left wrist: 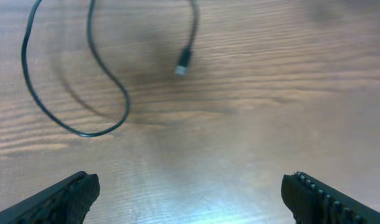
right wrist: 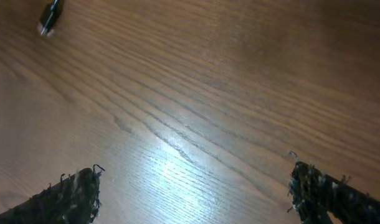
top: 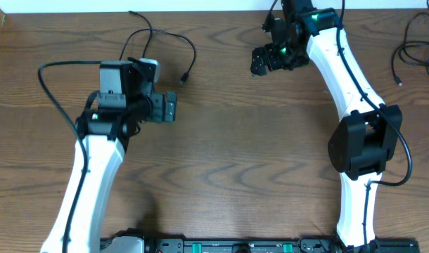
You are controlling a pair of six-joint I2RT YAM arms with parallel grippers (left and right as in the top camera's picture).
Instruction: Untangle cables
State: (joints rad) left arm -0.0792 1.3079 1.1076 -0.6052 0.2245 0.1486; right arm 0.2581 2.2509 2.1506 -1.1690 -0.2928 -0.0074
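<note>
The left gripper [left wrist: 190, 183] holds its fingers wide apart with nothing between them. A black cable [left wrist: 126, 102] lies looped on the table [left wrist: 271, 112] ahead of them, with its plug [left wrist: 184, 62] close by. The right gripper [right wrist: 195, 174] fingers are wide apart too. A plug end [right wrist: 50, 18] lies far ahead, to their left.

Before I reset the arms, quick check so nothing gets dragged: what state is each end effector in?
Left end effector: open, holding nothing.
Right end effector: open, holding nothing.
</note>
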